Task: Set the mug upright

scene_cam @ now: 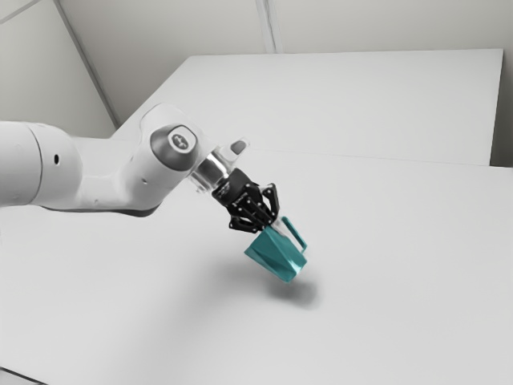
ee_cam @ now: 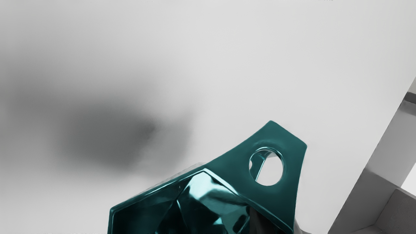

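The teal mug (scene_cam: 275, 257) hangs tilted above the table, its handle on the side toward the exterior view's right. My black gripper (scene_cam: 275, 225) reaches down to its rim from the upper left of that view and is shut on the mug's wall. Looking from the hand, I see into the faceted inside of the mug (ee_cam: 201, 201), with the holed handle piece beside it. In the wrist view my gripper (ee_cam: 282, 227) has a dark finger inside the rim near the handle; the other finger is mostly hidden behind the wall.
A white table (scene_cam: 385, 265) lies beneath the mug, which casts a soft shadow on it. The table's edge runs along one side of the wrist view, with grey structures (ee_cam: 377, 195) beyond it. A pale wall stands behind the table in the exterior view.
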Available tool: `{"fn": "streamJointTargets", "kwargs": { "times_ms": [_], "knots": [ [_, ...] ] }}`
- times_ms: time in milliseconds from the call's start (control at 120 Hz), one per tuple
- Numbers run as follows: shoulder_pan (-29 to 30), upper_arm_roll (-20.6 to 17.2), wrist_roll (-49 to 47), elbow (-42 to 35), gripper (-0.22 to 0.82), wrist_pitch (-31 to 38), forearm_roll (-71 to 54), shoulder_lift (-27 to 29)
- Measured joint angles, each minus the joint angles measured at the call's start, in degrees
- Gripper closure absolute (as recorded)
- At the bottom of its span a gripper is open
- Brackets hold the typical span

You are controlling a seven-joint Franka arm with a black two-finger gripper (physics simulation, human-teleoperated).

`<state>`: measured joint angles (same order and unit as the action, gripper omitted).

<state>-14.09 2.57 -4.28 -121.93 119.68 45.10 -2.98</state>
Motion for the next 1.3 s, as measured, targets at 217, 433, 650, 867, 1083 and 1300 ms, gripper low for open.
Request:
{"fn": "streamJointTargets", "kwargs": {
  "times_ms": [217, 433, 650, 867, 1083, 1300],
  "knots": [
    [-0.25, 0.16, -2.71, -0.08, 0.79, 0.23, -22.36, 6.32],
    [0.63, 0.21, -4.77, -0.08, 0.79, 0.35, -41.42, 8.16],
    [1.01, 0.33, -5.94, -0.58, 0.79, 4.19, -50.76, 6.12],
    [2.09, 0.51, -6.73, -1.01, 0.79, 9.11, -51.97, 1.4],
    [2.75, 0.45, -7.39, -1.73, 0.79, 12.86, -51.2, -2.16],
    [2.63, 0.39, -7.49, -1.76, 0.46, 14.57, -50.62, -2.61]
  ]
}}
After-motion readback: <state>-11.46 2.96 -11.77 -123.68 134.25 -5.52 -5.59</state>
